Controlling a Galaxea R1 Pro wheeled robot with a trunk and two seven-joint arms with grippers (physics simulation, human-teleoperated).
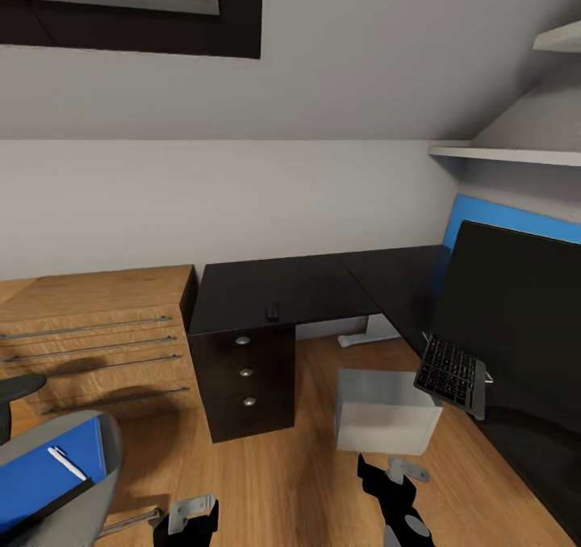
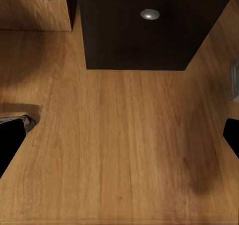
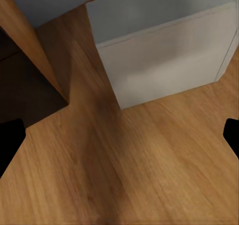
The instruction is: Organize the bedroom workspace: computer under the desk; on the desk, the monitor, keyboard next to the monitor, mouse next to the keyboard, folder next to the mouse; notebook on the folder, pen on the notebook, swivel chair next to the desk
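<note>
Head view: the desk [image 1: 274, 289] stands in the corner, its drawer unit facing the robot. The mouse [image 1: 273, 311] lies on the desk top near the front edge, above the drawers. The monitor [image 1: 516, 313] is at the right, and the keyboard [image 1: 452, 373] sits tilted at its lower left edge; whether it rests on the desk cannot be told. The computer [image 1: 386, 414] stands on the wood floor [image 1: 282, 482] beside the drawer unit. The swivel chair [image 1: 77, 482] is at lower left, carrying the folder [image 1: 40, 482] with a white pen [image 1: 66, 463] on it.

Left gripper [image 2: 119, 135] hangs over bare floor, fingers spread wide, holding nothing. Right gripper [image 3: 119, 135] likewise spread and unloaded, facing the computer.
</note>
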